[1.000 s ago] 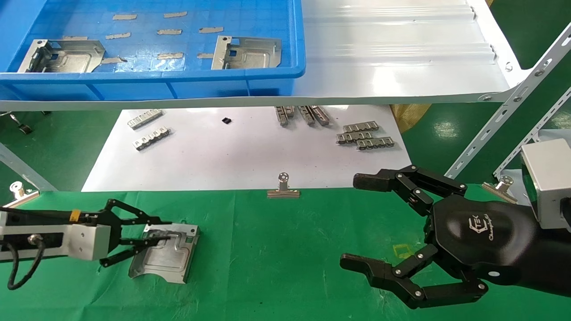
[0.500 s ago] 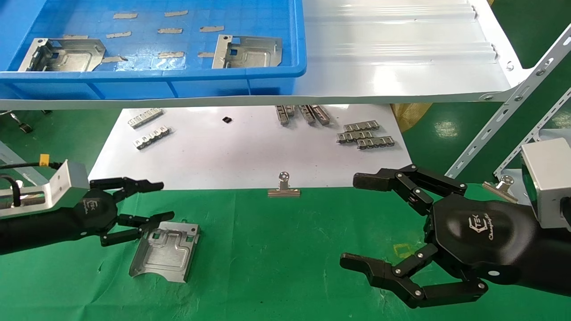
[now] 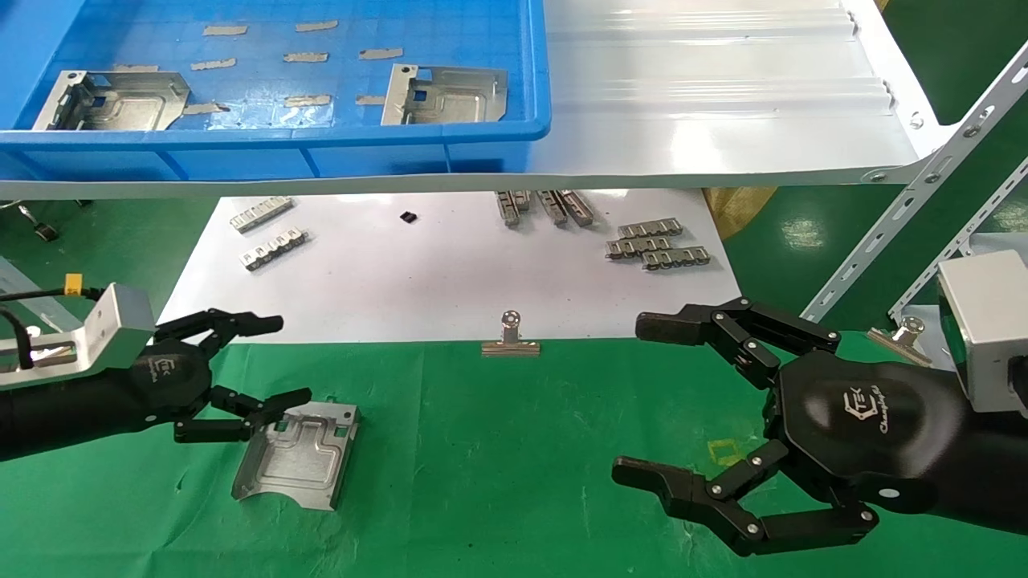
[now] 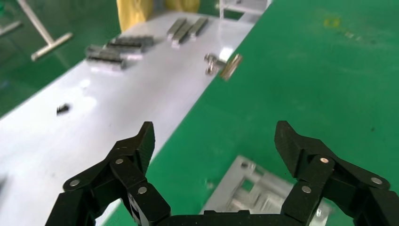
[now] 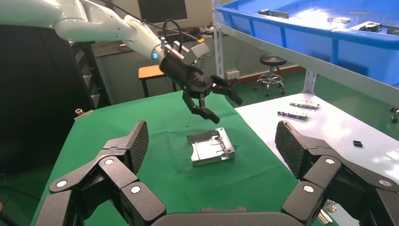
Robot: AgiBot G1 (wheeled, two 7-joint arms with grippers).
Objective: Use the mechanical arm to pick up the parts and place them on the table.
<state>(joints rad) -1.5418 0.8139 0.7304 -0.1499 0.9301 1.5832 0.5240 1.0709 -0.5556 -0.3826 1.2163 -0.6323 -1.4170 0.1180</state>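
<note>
We can read very little lettering here. On the glossy black palm of the right gripper (image 3: pixel 707 409), which sits over the green table (image 3: pixel 514 466) on the side of the silver binder clip (image 3: pixel 510 337) away from the left arm, a white emblem reads "TEK", and beside it runs a line of slanted script (it seems to begin "Chang", but we cannot make out the rest). The left gripper (image 3: pixel 269 365), on the other side of that binder clip, carries the same small white "TEK" mark on its palm, just legible in the head view. We find no other readable words, numbers or signs on anything else in view.
</note>
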